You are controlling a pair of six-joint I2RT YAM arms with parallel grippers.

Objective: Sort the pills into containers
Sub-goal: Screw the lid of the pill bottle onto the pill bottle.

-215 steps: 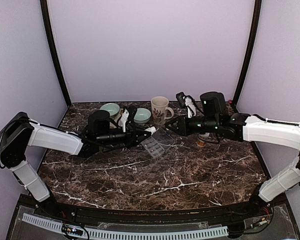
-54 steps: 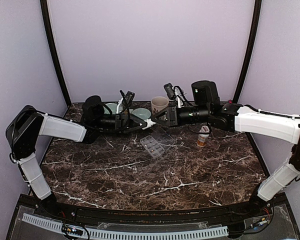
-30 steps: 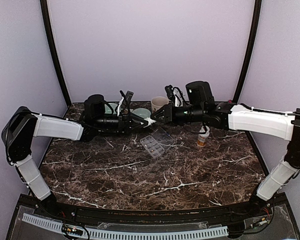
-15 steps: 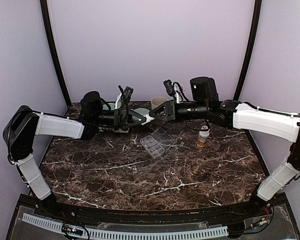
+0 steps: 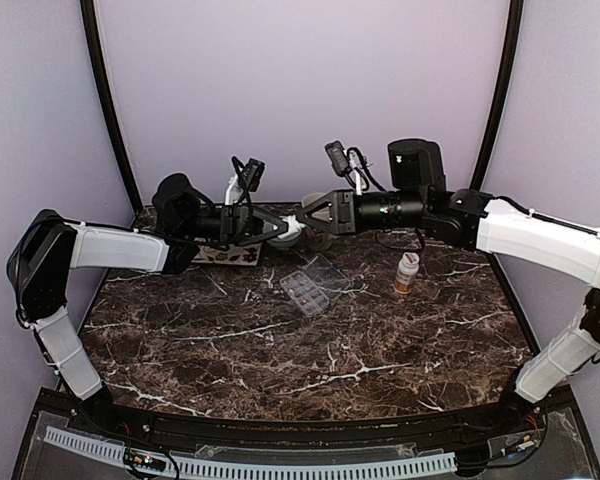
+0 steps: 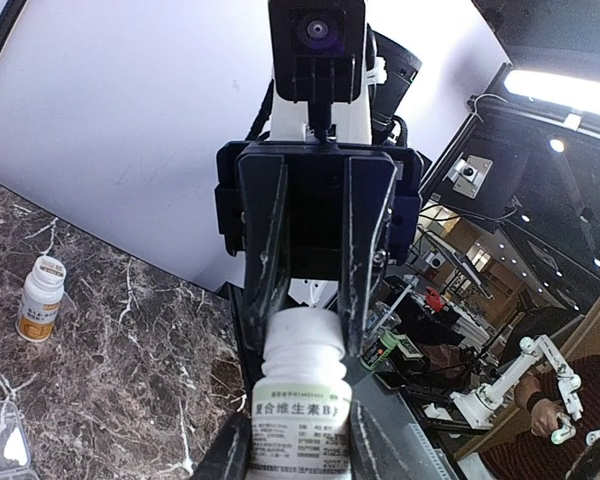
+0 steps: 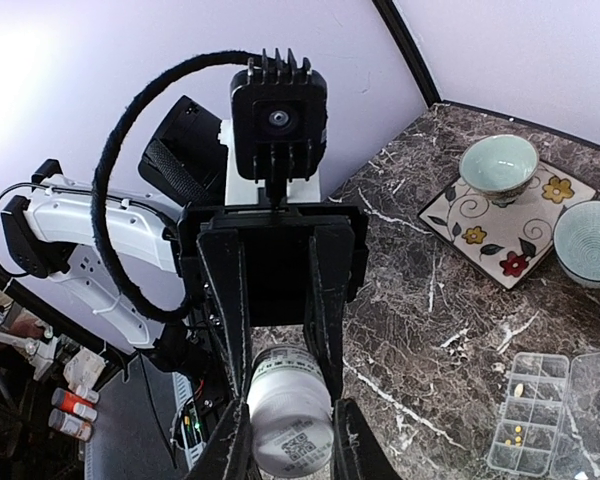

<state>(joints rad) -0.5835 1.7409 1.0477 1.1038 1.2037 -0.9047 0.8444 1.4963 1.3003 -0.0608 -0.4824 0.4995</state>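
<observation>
Left gripper (image 5: 283, 229) and right gripper (image 5: 303, 219) both clamped on one white bottle (image 6: 298, 395), held raised over middle of table.

Clear organiser box (image 7: 525, 412): compartmented, lid lying open, at table centre. Few yellow pills (image 7: 517, 432) inside.

Surface dark veined marble; walls (image 5: 300, 90) lilac.

Upright amber bottle (image 5: 407, 272) toward right edge.

Two green bowls (image 7: 498, 163) near far edge, one on patterned tile (image 7: 500, 225).
</observation>
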